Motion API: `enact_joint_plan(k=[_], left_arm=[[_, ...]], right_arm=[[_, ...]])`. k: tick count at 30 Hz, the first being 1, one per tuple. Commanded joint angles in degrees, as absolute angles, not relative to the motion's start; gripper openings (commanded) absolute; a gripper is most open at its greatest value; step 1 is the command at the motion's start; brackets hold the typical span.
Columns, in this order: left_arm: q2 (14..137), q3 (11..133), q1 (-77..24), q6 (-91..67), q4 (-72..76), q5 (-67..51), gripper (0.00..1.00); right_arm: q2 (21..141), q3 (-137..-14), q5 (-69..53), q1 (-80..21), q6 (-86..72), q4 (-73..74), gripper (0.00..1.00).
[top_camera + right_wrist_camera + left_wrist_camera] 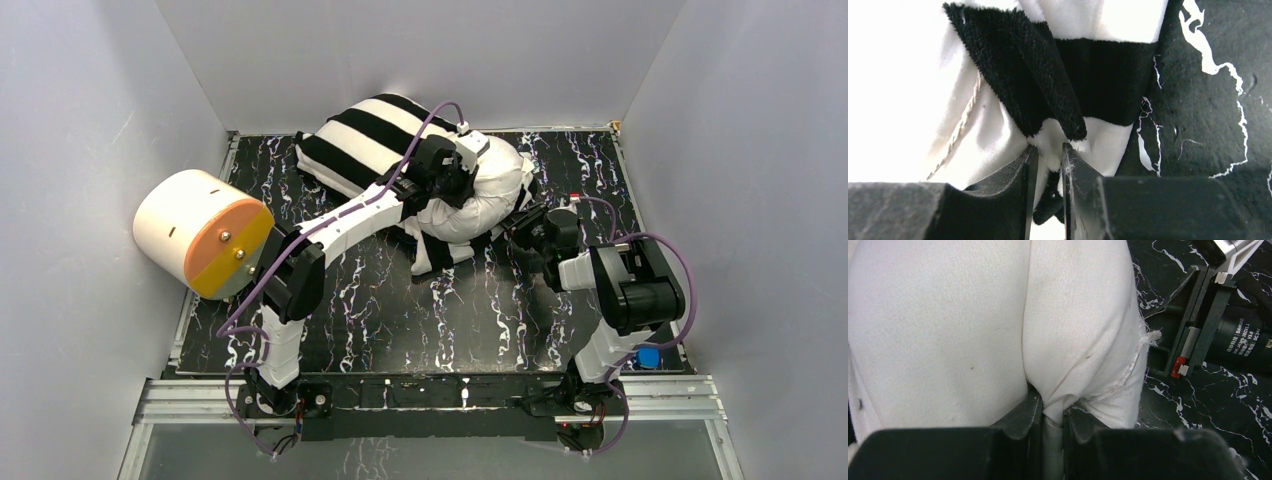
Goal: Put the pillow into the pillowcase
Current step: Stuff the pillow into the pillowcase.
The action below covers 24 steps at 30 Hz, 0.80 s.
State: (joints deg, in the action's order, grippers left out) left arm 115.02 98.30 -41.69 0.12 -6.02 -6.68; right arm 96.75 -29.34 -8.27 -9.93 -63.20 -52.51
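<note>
pillow (495, 190): plump, smooth white weave, frayed seam | pillowcase (360, 135): fuzzy striped pile

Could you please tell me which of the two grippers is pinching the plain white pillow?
The left gripper: its jaws pinch a fold of the white pillow, whereas the right gripper holds an edge of the black-and-white striped pillowcase.

Pillow (480, 195) — plump, plain white, creasing into folds — is lying at the far middle of the tabletop (450, 310), its right end bulging out of the pillowcase (370, 135), a broad black-and-white striped sleeve covering its left part, crumpling around the opening.
</note>
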Motion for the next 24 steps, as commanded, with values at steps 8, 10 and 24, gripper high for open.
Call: enact_joint_plan(k=[8, 10, 24], left_arm=[[113.18, 99.76, -38.93, -1.71, -1.67, -3.61, 0.0], [113.16, 99.93, -38.93, -1.78, -1.76, -3.41, 0.0], [118.61, 101.09, -38.17, -0.31, -2.02, 5.4, 0.0]], right_arm=[[102.14, -35.41, -7.98, -10.65, -60.12, -54.46, 0.35], [102.6, -36.19, -7.34, -11.28, -59.44, -53.44, 0.35], [101.51, -40.99, -23.08, -13.01, -44.67, -47.71, 0.0]])
